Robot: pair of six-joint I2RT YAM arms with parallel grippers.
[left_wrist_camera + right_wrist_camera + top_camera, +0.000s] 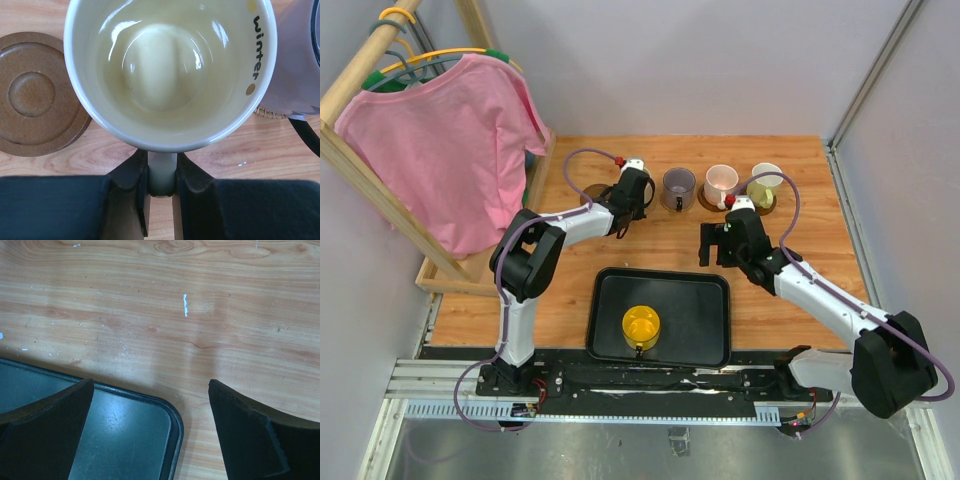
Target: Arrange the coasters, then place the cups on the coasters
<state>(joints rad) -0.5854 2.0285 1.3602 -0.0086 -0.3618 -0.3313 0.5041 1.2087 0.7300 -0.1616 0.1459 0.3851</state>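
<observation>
My left gripper is shut on the handle of the cream-beige cup, which has "winter" printed inside its rim. A dark brown coaster lies bare just left of that cup. On its right stands the grey-purple cup on a tan coaster. In the top view the left gripper is at the left end of the back row: grey-purple cup, pink cup, yellow-green cup. The yellow cup sits in the tray. My right gripper hangs open and holds nothing.
The black tray lies near the front edge; its far right corner shows under the right gripper. A wooden rack with a pink shirt stands along the table's left side. Walls close in the back and right.
</observation>
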